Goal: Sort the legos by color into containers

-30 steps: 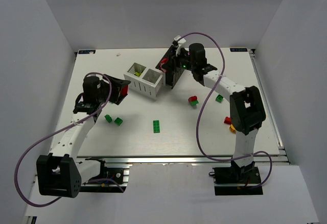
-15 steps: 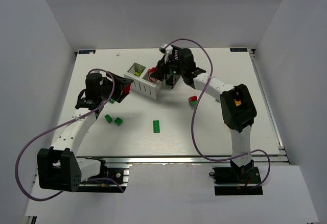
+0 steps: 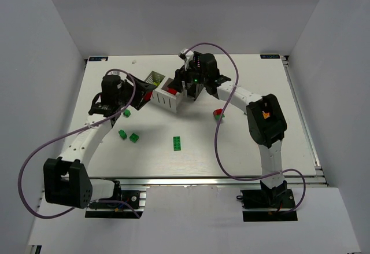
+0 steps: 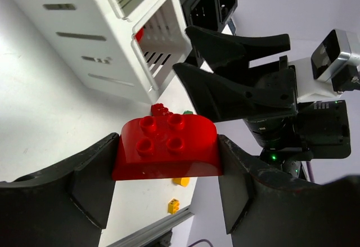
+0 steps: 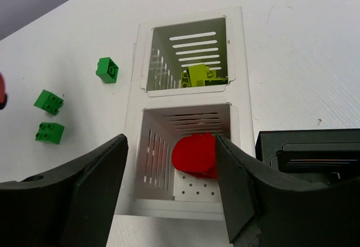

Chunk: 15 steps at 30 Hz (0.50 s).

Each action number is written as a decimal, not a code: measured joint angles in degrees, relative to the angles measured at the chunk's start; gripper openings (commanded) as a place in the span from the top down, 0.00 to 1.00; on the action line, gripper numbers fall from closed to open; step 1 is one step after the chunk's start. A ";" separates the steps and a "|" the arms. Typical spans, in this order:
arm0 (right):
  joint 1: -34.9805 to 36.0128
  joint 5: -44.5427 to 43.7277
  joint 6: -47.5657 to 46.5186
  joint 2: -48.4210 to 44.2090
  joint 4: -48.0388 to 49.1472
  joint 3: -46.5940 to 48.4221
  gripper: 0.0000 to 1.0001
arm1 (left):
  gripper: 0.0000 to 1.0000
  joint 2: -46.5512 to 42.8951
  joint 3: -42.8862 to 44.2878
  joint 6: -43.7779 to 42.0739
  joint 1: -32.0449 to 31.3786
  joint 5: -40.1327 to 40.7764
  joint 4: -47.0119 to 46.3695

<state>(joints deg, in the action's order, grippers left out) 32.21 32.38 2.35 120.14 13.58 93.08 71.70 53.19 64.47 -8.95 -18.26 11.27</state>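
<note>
Above the white slatted two-compartment container [image 5: 188, 99], the right claw [image 5: 171, 140] stands spread; a red plastic brick [image 5: 194, 156] sits inside one compartment, seemingly loose. The left claw [image 4: 169, 146] pinches a red rounded studded brick [image 4: 166, 152].

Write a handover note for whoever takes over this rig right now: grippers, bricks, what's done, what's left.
Left gripper: shut on a red arched brick, close to the white container.
Right gripper: open over its compartment beside the black container; a red brick is in it.
Done: lime brick in the other white compartment.
Left: place the held brick; green bricks, a loose red brick and orange-yellow bricks lie on the table. Black container's contents can't be seen.
</note>
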 measured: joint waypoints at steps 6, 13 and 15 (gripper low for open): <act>-2.23 7.82 -3.41 -1.90 -1.68 0.00 0.17 | 0.95 7.32 6.69 -3.78 -2.71 0.28 1.14; -11.82 19.26 -6.27 -9.44 -3.76 -0.26 0.19 | 0.88 17.35 18.27 -11.54 -5.60 2.62 5.86; -15.41 21.16 -7.50 -12.02 -4.22 -1.20 0.19 | 0.84 19.96 21.22 -13.84 -6.34 3.21 7.15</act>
<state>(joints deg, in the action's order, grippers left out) 16.80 53.54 -5.15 108.12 9.37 91.88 91.66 74.41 50.63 -15.29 -15.05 18.41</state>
